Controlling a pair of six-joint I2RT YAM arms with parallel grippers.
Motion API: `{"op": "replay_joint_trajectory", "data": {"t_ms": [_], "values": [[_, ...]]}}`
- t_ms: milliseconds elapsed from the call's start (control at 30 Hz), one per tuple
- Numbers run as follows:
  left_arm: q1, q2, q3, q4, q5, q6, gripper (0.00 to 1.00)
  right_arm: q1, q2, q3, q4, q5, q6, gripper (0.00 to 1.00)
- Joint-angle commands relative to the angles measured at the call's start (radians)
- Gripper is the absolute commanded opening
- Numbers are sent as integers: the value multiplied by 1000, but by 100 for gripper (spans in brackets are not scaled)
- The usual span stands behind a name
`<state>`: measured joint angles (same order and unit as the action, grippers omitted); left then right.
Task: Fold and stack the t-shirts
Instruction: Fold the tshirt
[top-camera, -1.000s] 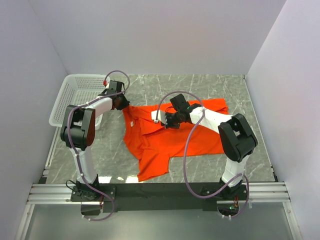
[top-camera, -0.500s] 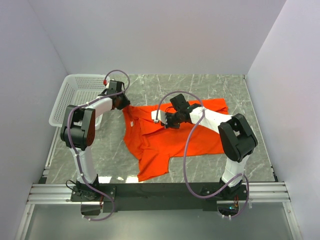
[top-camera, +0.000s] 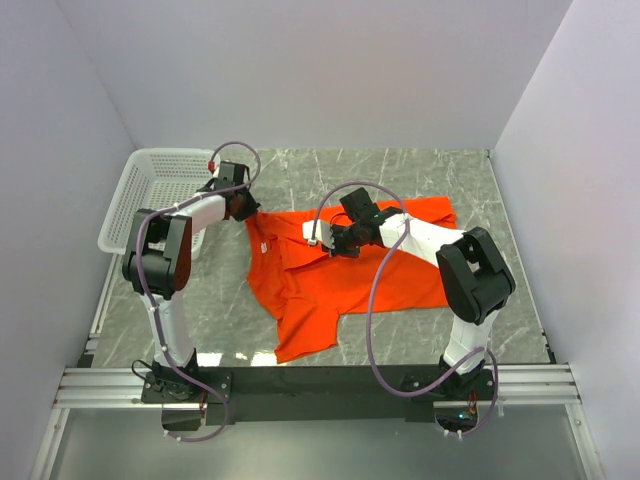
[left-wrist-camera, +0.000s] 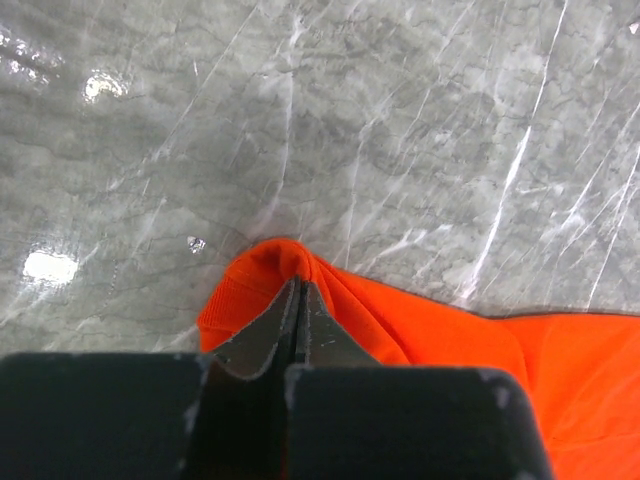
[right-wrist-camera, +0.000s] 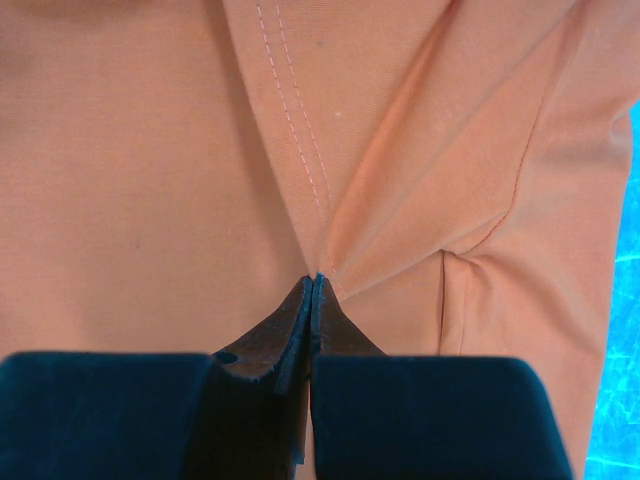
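A crumpled bright orange-red cloth t-shirt (top-camera: 350, 275) lies centred on the grey marble table (top-camera: 300, 175), left gripper (top-camera: 246, 210) clamped on its ten o'clock corner, right gripper (top-camera: 331, 243) pinching a central fold; pulling apart evenly should flatten it.

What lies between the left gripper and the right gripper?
Only the bright orange-red cloth t-shirt, as the top external view shows. The left gripper is shut on its edge, the right gripper on a fold mid-cloth.

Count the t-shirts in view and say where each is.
1. The orange-red t-shirt lies on the table, left gripper pinching its far-left edge, right gripper pinching a fold near its middle. Part of the basket is hidden.
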<state>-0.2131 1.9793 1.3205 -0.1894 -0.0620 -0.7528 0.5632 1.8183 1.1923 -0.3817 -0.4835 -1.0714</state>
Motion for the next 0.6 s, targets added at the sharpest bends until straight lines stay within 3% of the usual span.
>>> {"op": "replay_joint_trajectory", "data": {"t_ms": [0, 200, 467, 567], "values": [[-3, -43, -21, 18, -1, 18, 0, 3, -33, 21, 3, -12, -2, 2], [3, -138, -102, 42, -47, 9, 0, 3, -28, 20, 3, 6, -4, 2], [11, -119, -106, 25, -47, 3, 0, 3, -20, 20, -2, 65, -18, 3], [12, -102, -86, 16, -42, 4, 0, 3, -19, 21, 0, 95, -15, 8]]}}
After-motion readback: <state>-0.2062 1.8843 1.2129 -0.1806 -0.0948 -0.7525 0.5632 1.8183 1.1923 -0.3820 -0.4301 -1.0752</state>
